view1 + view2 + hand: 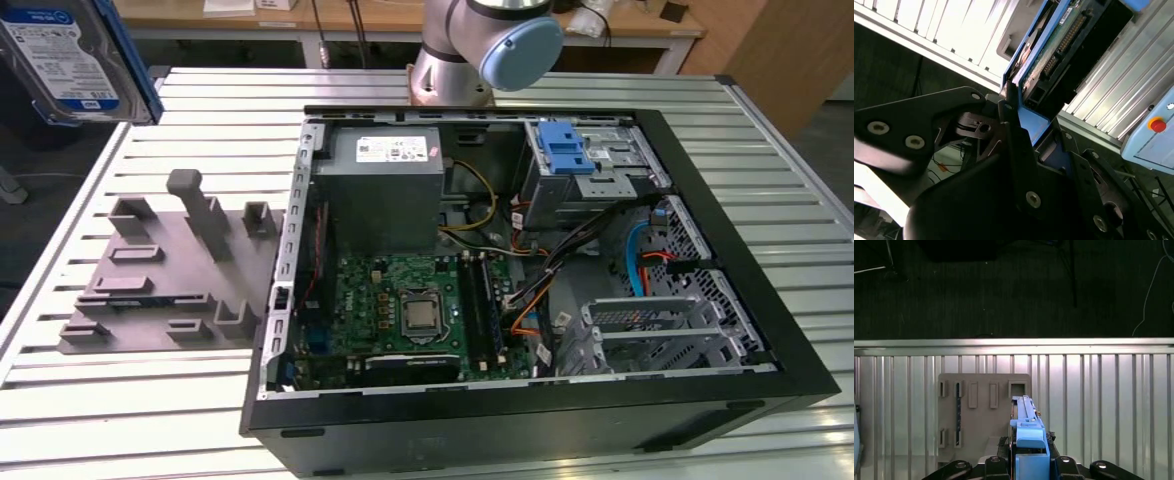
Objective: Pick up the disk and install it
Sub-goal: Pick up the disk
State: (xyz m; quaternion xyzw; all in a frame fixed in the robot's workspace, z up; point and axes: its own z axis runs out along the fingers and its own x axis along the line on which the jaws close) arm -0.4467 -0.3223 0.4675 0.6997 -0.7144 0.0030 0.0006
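Plainly off the table, the disk [70,58], a flat rectangular silver metal hard drive with a white-and-blue label in a blue plastic carrier bracket, hangs in the air at the far side on the exterior view's left, tilted with its label face toward the camera. In the first wrist view the disk [1024,412] is seen edge-on, and the black gripper [1027,445] pinches it from both sides. In the second wrist view the gripper [1029,120] closes on the blue-framed end of the disk [1054,40]. The pads are partly hidden there, so the grip seems to fall on the bracket rather than on bare metal.

Beneath the disk lies a grey moulded plastic fixture plate [981,405] with slots and upright posts. It rests on the slatted silver metal table [134,410], just beside a black open tower computer case [747,330] lying on its side to the exterior view's right. Inside the case are a grey metal power supply box [384,190] at the far left, a green motherboard [387,305] nearer, and a blue plastic latch piece [567,150] on top of the metal drive bay at the far right. Beyond the case stands the grey arm base [467,60] with a pale blue cap.
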